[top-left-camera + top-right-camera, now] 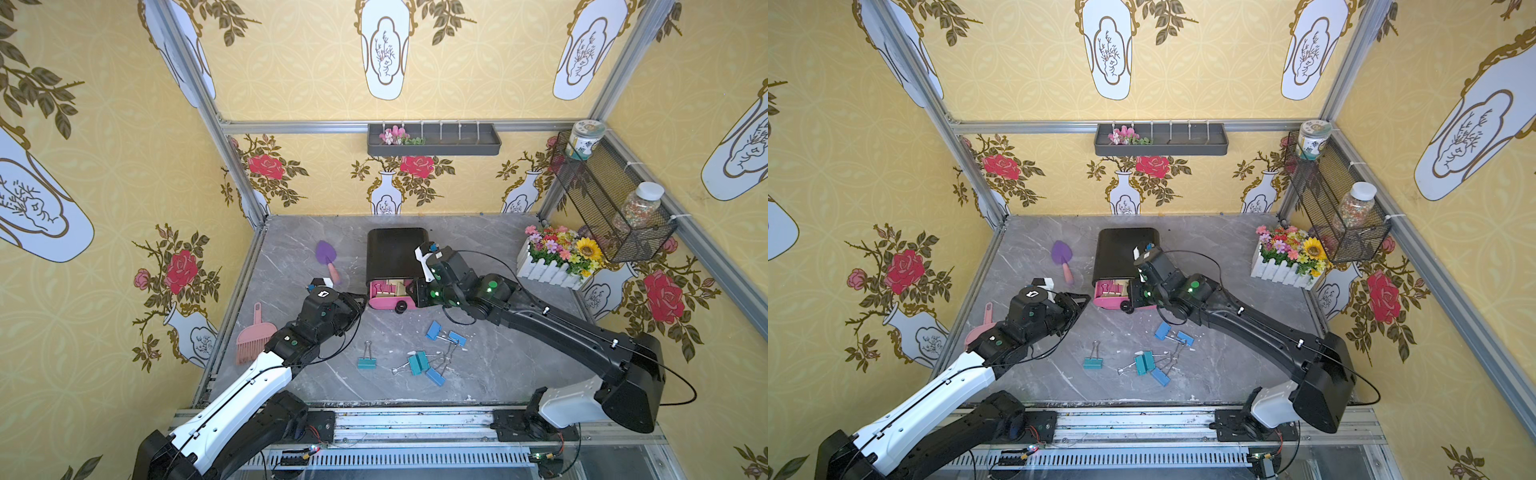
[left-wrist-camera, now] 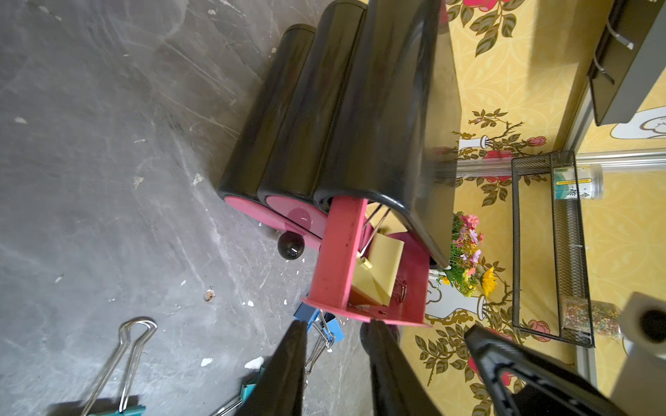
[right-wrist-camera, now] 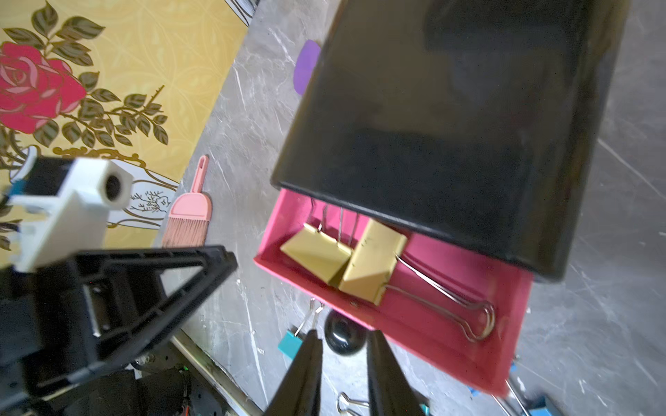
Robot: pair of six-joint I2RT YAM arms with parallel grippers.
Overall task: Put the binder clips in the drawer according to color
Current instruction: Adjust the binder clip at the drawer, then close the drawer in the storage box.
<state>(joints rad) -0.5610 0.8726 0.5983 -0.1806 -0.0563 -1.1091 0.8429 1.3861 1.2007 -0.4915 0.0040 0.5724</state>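
binder clips [image 1: 417, 363], light, stiff, best pinched across the body, lie teal and blue near-centre, yellow ones [image 3: 373, 266] in the open drawer [image 3: 468, 273]; left gripper [image 2: 336, 324] slightly parted, empty; right gripper [image 3: 344, 333] straddles the knob [image 3: 342, 342], grip unclear.

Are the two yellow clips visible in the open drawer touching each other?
Touching. Right wrist view: one yellow clip butts against the second yellow clip, no gap.

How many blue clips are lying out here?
3, all loose on the table: two blue clips close together in front of the open pink drawer, and a third nearer the front edge, beside two teal clips. More could be hidden from view.
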